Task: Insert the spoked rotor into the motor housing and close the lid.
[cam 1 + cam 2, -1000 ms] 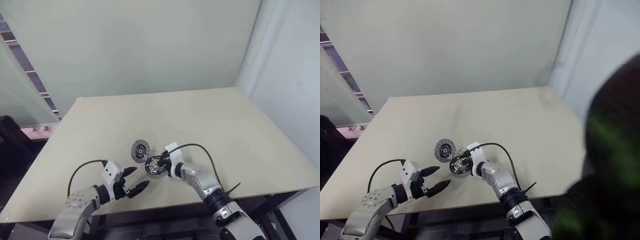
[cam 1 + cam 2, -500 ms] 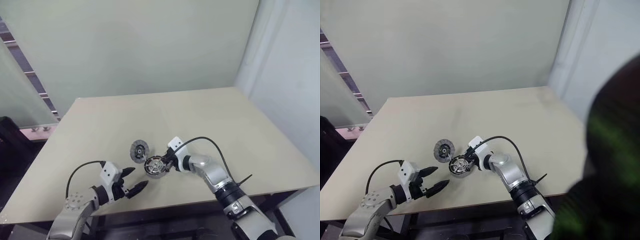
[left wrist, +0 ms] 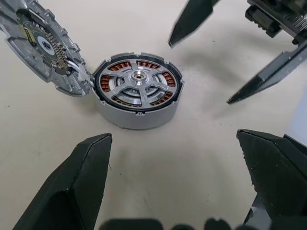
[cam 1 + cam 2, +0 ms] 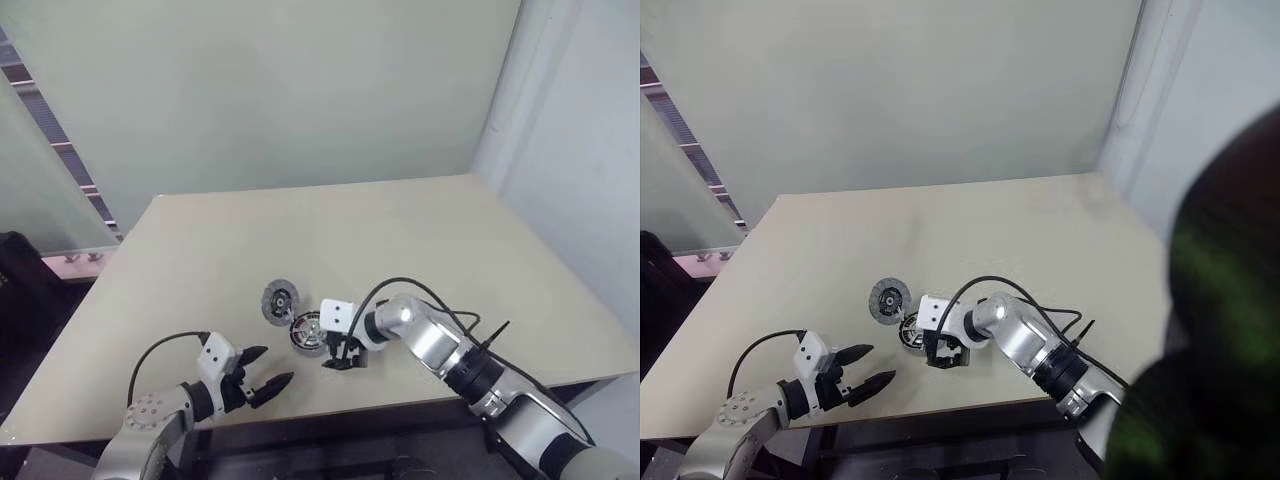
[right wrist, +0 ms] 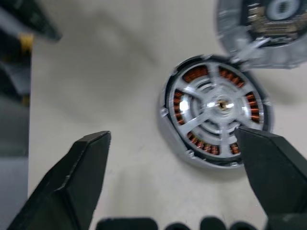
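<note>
The motor housing (image 3: 137,91) is a round silver puck standing on the table (image 4: 420,250). The spoked rotor (image 5: 218,106) sits inside it, with copper windings showing between the silver spokes. The round lid (image 3: 41,45) lies open beside the housing and touches its rim, inner side up. My right gripper (image 4: 345,355) hovers open just to the near right of the housing (image 4: 308,333), with nothing between its fingers. Further to the near left, by the table's front edge, my left gripper (image 4: 262,372) is open and empty, pointing at the housing.
The beige table reaches a plain wall at the back and has wide bare room behind and to the right. A black cable (image 4: 430,300) loops over my right forearm. The table's front edge (image 4: 330,410) runs just below both grippers.
My right gripper has opened and come off the housing. Its wrist rolled and it drew back toward the front edge. The rotor stays in the housing. The left gripper has barely moved.
</note>
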`<action>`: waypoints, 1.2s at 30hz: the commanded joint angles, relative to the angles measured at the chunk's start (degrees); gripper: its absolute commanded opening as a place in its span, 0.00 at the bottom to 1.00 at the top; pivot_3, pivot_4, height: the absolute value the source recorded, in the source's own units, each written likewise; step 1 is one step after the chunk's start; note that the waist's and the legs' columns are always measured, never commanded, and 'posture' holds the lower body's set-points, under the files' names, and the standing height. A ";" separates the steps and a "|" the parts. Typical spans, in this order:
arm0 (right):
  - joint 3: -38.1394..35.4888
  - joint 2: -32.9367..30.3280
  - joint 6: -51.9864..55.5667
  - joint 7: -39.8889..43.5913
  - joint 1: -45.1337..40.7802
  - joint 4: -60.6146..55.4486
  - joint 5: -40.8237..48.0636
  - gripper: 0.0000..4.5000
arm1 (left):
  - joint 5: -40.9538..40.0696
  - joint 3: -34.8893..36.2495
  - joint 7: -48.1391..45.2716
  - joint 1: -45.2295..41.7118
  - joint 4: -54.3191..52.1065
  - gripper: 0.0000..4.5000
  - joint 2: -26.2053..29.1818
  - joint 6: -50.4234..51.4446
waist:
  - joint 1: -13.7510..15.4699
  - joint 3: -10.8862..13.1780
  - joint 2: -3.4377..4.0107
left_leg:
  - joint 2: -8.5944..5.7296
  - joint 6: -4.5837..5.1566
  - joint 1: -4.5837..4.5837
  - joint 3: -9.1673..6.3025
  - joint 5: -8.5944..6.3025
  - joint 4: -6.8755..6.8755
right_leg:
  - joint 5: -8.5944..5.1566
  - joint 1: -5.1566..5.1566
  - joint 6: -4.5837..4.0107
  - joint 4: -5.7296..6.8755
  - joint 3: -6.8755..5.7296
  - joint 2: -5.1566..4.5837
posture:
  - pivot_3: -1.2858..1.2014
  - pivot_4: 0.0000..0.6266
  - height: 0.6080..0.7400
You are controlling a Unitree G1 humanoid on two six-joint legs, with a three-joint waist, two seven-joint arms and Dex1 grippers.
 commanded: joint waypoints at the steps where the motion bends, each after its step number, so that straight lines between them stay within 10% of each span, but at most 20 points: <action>1: 1.31 0.30 -3.36 0.33 -2.49 0.16 -3.15 1.00 | -0.28 0.64 0.15 -0.19 -2.12 1.00 0.48 -0.33 | 0.00 0.00 0.00 | 0.00 0.00 0.00 0.00 0.00 0.00 | 0.00 0.00 0.00 0.00 0.00 0.00 | 0.52 0.00 1.00; 24: 3.45 5.08 -15.59 -3.61 -4.03 15.59 -14.15 1.00 | 0.04 -0.88 1.08 -0.77 -2.93 1.00 -0.87 -0.53 | -0.04 -0.01 -0.02 | 0.02 0.00 0.06 -0.02 0.00 0.00 | 0.01 0.01 -0.01 0.03 -0.02 0.02 | 0.52 0.00 1.00; 36: 1.88 6.55 -17.37 -6.14 -2.83 17.48 -15.46 0.17 | -0.03 -0.76 1.16 -0.51 -3.17 1.00 -0.71 -0.82 | -0.07 -0.06 -0.07 | 0.05 -0.07 0.11 -0.03 0.04 0.01 | 0.05 0.04 -0.08 0.09 -0.02 0.05 | 0.52 0.00 1.00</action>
